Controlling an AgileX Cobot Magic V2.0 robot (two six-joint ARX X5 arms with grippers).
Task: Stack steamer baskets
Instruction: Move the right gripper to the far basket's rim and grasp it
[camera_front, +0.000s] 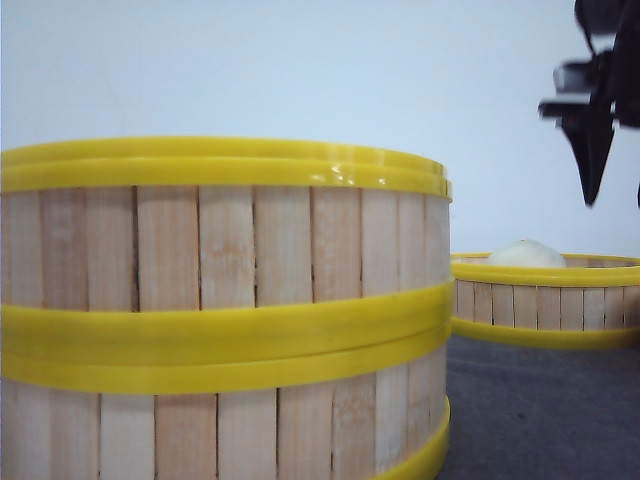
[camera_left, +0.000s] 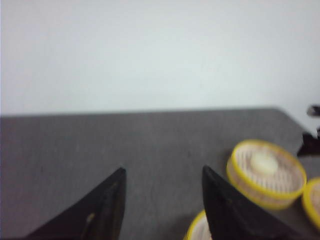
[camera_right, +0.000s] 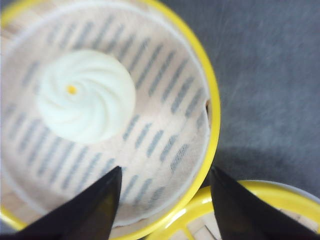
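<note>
The right gripper (camera_right: 165, 200) hangs wide open above the single steamer basket (camera_front: 545, 298), behind the two-basket stack (camera_front: 220, 310); a finger could land on the bun (camera_right: 86, 95).

Bare lab-like setup, dark grey tabletop (camera_left: 150, 145), plain white wall (camera_left: 160, 50)

Bright even light, glare on yellow rim (camera_front: 340, 172), wrist views soft (motion-blurred), faint shadows
</note>
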